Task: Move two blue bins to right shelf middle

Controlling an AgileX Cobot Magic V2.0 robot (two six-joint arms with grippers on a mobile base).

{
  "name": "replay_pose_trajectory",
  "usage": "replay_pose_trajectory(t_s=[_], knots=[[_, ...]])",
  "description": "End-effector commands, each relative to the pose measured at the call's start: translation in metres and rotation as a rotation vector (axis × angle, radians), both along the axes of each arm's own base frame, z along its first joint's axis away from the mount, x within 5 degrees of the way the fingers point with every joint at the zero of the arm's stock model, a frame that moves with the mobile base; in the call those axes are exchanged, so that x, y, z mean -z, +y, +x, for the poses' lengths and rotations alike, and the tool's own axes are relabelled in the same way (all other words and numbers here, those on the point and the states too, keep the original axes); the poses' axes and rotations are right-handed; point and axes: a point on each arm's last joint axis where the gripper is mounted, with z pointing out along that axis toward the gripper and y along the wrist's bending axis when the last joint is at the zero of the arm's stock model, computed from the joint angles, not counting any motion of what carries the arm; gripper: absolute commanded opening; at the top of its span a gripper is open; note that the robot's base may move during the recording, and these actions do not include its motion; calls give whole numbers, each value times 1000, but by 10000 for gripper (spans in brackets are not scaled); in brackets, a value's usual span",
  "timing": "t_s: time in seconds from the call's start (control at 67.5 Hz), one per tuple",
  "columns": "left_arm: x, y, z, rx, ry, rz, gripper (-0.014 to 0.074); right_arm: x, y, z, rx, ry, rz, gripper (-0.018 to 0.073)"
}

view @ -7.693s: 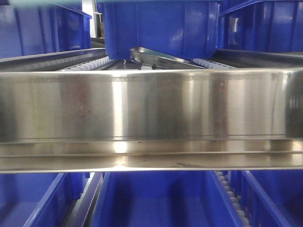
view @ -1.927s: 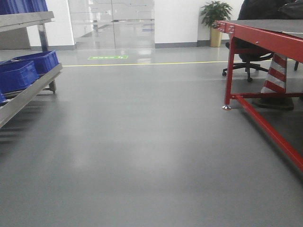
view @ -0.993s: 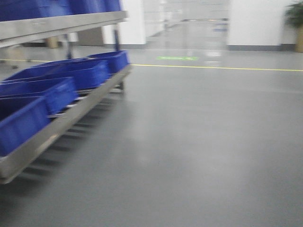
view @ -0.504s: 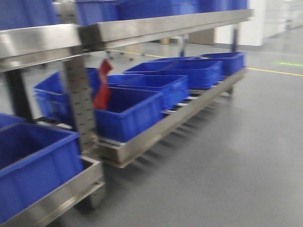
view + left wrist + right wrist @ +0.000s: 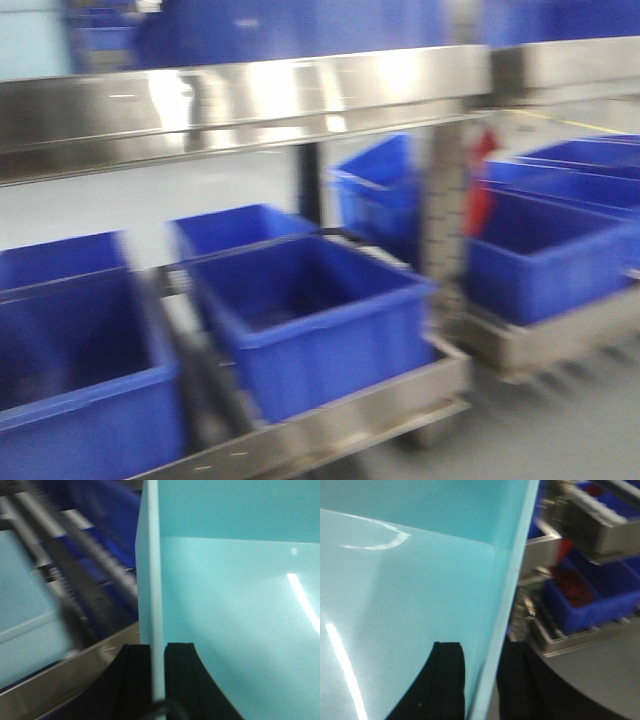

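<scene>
Two walls of the pale cyan bin (image 5: 235, 605), filling both wrist views, are being clamped by the left pincer (image 5: 159, 650) and right pincer (image 5: 481, 655); I'm judging slow, level carrying past the steel shelf (image 5: 250, 100) safest.

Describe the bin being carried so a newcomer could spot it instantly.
Start at the steel shelf rack full of dark blue bins. Near it, the left fingers and right fingers each pinch a wall of one pale cyan bin. Unlike the dark bins around it, it is light, glossy and held off the shelves.
</scene>
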Motion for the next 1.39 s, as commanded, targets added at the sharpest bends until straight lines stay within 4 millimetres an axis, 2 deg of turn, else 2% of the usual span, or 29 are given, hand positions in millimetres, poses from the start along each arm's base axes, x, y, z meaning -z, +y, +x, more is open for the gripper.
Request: replay_pose_trajectory(t_s=[0.0, 1.379], knots=[[-14, -8, -8, 48, -61, -84, -111, -6, 1, 2, 4, -55, 24, -153], [-14, -8, -8, 48, -61, -84, -111, -6, 1, 2, 4, -55, 24, -153]])
